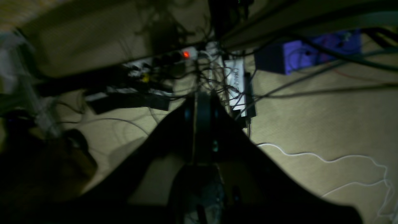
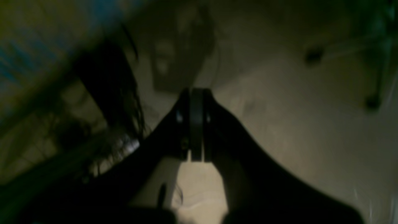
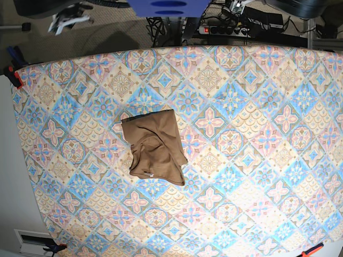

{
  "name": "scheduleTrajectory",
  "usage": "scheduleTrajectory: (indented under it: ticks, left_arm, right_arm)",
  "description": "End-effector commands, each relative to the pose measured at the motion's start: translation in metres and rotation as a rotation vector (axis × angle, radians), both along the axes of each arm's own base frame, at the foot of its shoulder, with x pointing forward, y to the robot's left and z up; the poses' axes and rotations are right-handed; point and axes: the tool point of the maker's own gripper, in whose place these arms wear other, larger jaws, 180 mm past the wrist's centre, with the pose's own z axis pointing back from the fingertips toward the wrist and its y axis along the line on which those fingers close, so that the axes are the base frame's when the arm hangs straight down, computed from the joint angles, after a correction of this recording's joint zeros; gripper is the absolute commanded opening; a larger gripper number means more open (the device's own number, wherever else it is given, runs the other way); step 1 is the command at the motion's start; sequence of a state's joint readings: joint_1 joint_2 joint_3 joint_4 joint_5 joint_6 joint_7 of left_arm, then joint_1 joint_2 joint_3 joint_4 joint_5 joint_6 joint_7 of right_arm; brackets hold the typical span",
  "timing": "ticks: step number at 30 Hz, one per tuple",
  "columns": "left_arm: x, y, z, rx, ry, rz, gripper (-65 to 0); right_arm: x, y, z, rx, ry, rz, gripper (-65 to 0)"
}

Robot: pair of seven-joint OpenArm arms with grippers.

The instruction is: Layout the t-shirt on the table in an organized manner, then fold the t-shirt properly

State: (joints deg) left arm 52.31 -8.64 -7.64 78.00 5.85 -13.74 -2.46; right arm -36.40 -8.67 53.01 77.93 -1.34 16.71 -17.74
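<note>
The tan-brown t-shirt (image 3: 155,152) lies bunched in a rough square heap left of the middle of the table (image 3: 257,107), with its collar edge near the heap's front. The shirt does not show in either wrist view. My left gripper (image 1: 202,97) is shut and empty, hanging over the floor behind the table above a tangle of cables. My right gripper (image 2: 196,91) is shut and empty too, over bare floor. Both grippers are away from the shirt and at the top edge of the base view.
A power strip with a red light (image 1: 186,54) and a white box (image 1: 237,88) lie among cables on the floor. A blue robot base (image 3: 169,6) stands behind the table's far edge. Clamps (image 3: 13,75) grip the cloth at the left corner.
</note>
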Motion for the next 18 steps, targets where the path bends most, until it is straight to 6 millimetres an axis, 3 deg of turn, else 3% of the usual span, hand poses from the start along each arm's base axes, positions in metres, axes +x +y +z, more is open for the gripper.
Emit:
scheduleTrajectory:
  ticks: [1, 4, 7, 11, 14, 18]
  left_arm:
    - [-0.011, 0.004, -0.008, 0.000, 0.031, 0.011, -65.0]
    - [-0.019, 0.011, -0.037, 0.009, 0.099, 0.031, -65.0]
    - [-0.019, 0.026, -0.061, 0.030, 0.152, 0.039, -65.0]
    - [-0.017, 0.046, -0.088, 0.044, 0.174, 0.068, -65.0]
    - [-0.017, 0.063, -0.109, 0.069, 0.221, 0.033, -65.0]
    - [0.000, 0.071, -0.120, 0.058, 0.248, 0.003, -65.0]
  right_arm:
    - [-0.012, -0.001, -0.003, 0.000, -0.009, -0.016, -65.0]
    - [-0.001, -0.002, -0.020, -0.010, -0.050, -0.006, -65.0]
    - [0.037, 0.002, -0.043, 0.001, -0.076, 0.033, -65.0]
    - [0.020, 0.011, -0.077, 0.068, 0.006, -0.030, -65.0]
    - [0.023, 0.028, -0.098, 0.137, 0.035, -0.080, -65.0]
    - [0.044, 0.017, -0.109, 0.138, 0.031, -0.077, -65.0]
